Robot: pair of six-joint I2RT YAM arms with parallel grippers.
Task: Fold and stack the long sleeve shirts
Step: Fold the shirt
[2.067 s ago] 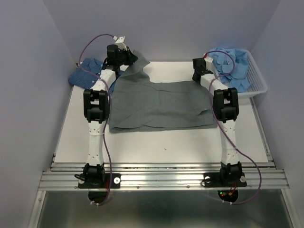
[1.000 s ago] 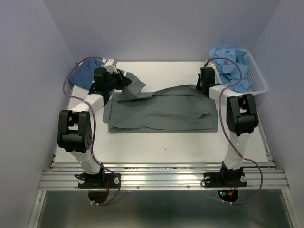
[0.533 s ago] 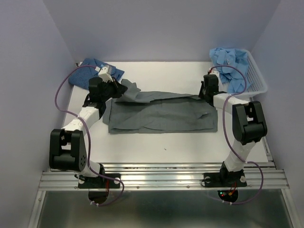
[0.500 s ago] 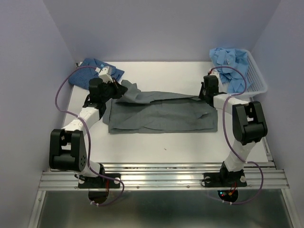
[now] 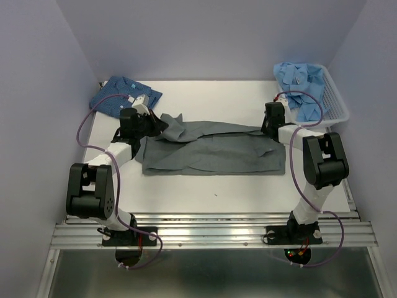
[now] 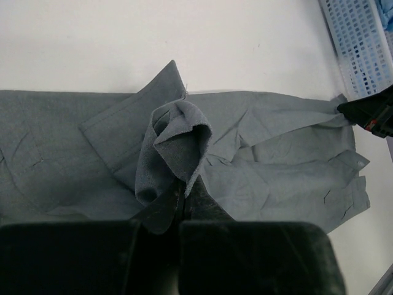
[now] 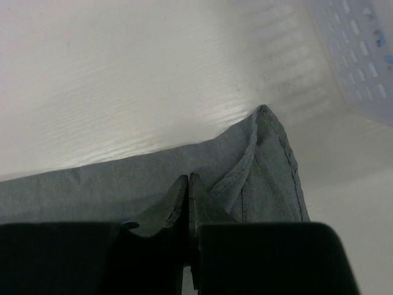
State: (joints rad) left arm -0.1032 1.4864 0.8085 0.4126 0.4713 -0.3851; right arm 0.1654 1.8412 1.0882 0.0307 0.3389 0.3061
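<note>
Overhead view: dark grey shirt (image 5: 211,152) spread across the white table (image 5: 217,186); left pincer (image 5: 157,126) holds a bunched fold raised at its far left, right pincer (image 5: 267,130) sits at its far right corner. Dark blue shirt (image 5: 121,98) lies far left; light blue shirts (image 5: 301,84) fill the basket (image 5: 338,110)

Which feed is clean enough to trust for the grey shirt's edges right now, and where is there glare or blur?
Top external: even light, sharp, grey shirt clearly outlined on the white table. Left wrist: cloth crisp, left gripper's fingers a dark blur. Right wrist: bright streaky glare on the table behind the shirt, basket out of focus.
</note>
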